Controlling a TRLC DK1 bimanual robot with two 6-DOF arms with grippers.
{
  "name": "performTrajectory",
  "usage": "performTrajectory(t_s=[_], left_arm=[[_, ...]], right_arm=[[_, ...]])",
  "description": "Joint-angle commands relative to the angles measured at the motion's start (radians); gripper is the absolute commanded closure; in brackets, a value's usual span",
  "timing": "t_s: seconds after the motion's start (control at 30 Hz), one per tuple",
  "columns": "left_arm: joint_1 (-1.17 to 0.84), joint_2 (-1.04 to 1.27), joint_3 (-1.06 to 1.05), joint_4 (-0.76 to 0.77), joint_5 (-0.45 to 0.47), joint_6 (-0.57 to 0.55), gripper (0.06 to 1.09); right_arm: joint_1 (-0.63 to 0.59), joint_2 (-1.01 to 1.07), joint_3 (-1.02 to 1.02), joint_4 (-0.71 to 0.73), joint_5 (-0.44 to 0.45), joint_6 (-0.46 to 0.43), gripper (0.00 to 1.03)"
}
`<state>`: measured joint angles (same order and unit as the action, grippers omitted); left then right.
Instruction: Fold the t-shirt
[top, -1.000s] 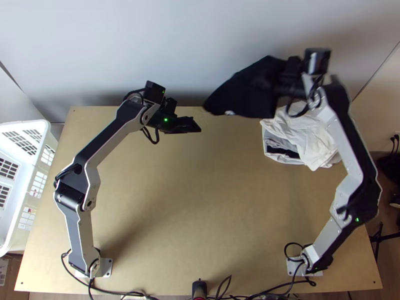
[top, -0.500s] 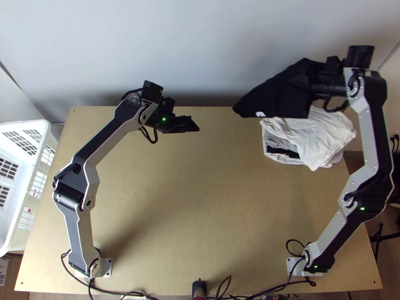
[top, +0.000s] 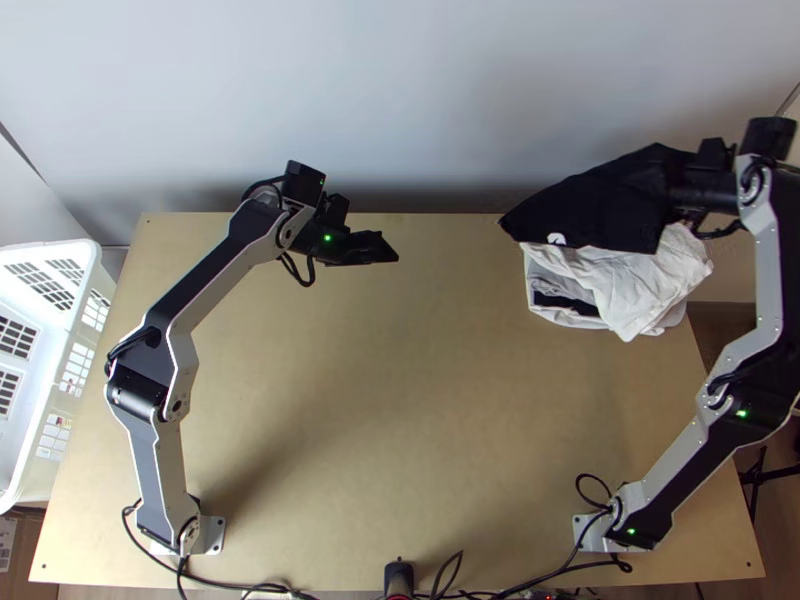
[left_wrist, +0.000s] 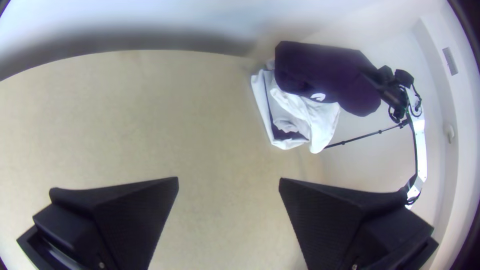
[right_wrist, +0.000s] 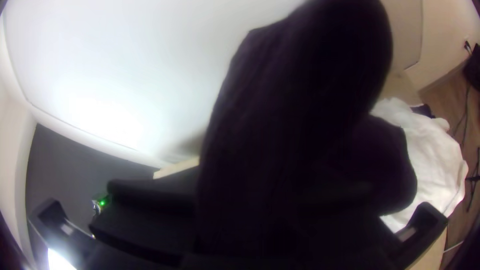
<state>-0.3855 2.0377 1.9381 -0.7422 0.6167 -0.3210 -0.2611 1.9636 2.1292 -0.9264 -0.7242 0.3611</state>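
A pale wall (top: 400, 100) is behind the wooden table (top: 400, 400). The left gripper (left_wrist: 228, 179) is wide. Right of it, the black t-shirt (top: 600, 205) hangs, pinched in the right gripper (top: 674, 190), over white cloth (top: 640, 285). It looks light and floppy; hold two corners.

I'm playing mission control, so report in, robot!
Right gripper holding black t-shirt aloft. Left gripper open over table. White cloth near shirt, possibly in the way.

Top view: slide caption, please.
Right gripper holds a dark garment above pale cloth; left gripper hovers over the table.
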Motion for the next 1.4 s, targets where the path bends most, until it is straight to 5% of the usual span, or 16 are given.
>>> performTrajectory(t_s=[0.0,0.5,0.93,1.13,1.27,1.37], left_arm=[[0.011,-0.002,-0.001,0.0,0.0,0.0,0.11],[0.011,-0.002,0.005,0.017,0.002,-0.003,0.11],[0.01,-0.001,0.013,0.024,0.003,-0.016,0.11],[0.011,-0.002,0.013,0.024,0.003,-0.02,0.11],[0.01,-0.001,0.013,0.026,0.003,-0.023,0.11],[0.007,-0.001,0.015,0.032,0.003,-0.026,0.11]], right_arm=[[-0.084,0.008,-0.043,0.001,-0.015,-0.031,1.0],[-0.239,0.043,-0.356,0.077,-0.011,-0.067,1.0],[-0.248,0.106,-0.529,0.235,0.184,0.001,1.0],[-0.245,0.06,-0.534,0.25,0.192,-0.005,0.99],[-0.239,0.02,-0.543,0.248,0.192,-0.005,0.79],[-0.239,-0.012,-0.548,0.25,0.192,-0.007,0.74]])
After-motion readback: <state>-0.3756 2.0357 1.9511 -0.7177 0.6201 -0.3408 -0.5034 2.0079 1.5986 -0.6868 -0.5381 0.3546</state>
